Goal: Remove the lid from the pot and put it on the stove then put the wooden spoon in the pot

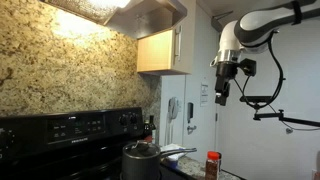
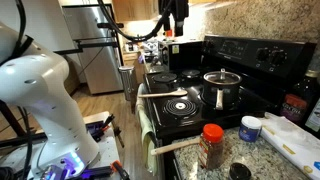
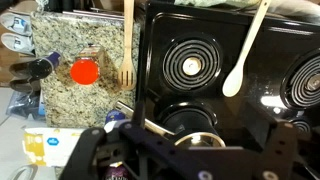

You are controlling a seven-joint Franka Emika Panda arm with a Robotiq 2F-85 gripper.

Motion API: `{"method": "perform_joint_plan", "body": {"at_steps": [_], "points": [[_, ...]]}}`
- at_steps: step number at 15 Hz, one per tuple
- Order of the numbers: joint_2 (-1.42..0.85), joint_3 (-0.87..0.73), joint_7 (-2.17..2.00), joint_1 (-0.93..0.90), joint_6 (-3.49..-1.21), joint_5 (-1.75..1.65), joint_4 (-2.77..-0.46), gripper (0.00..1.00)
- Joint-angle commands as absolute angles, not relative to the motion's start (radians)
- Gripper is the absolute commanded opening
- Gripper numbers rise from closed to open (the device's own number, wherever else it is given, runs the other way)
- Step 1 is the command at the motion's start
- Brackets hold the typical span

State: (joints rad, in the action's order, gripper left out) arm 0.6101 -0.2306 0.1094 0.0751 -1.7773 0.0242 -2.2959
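A steel pot (image 2: 222, 92) with its lid (image 2: 222, 76) on stands on a burner of the black stove (image 2: 185, 112). It also shows in an exterior view (image 1: 141, 161) and at the bottom of the wrist view (image 3: 178, 122). A pale wooden spoon (image 3: 243, 55) lies on the stovetop between the burners; it also shows in an exterior view (image 2: 165, 95). My gripper (image 1: 222, 97) hangs high above the stove, well clear of the pot, open and empty. It shows at the top of an exterior view (image 2: 178, 15) and at the bottom of the wrist view (image 3: 198, 152).
A slotted wooden spatula (image 3: 125, 45) lies along the stove's edge by the granite counter (image 3: 85, 100). A red-lidded spice jar (image 2: 211, 145) and a white-lidded jar (image 2: 250, 128) stand on the counter. A range hood (image 1: 150, 15) and a cabinet (image 1: 160, 50) hang above.
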Motion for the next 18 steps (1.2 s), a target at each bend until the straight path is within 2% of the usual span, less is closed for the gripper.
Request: {"method": "perform_joint_plan", "body": {"at_steps": [1,7,18], "points": [[0.606,-0.215,0.120,0.096,-1.775,0.035,-2.294,1.00],[0.593,-0.216,0.131,0.089,-1.779,0.037,-2.283,1.00],[0.183,-0.138,0.260,-0.014,-1.874,0.036,-2.008,1.00]]}}
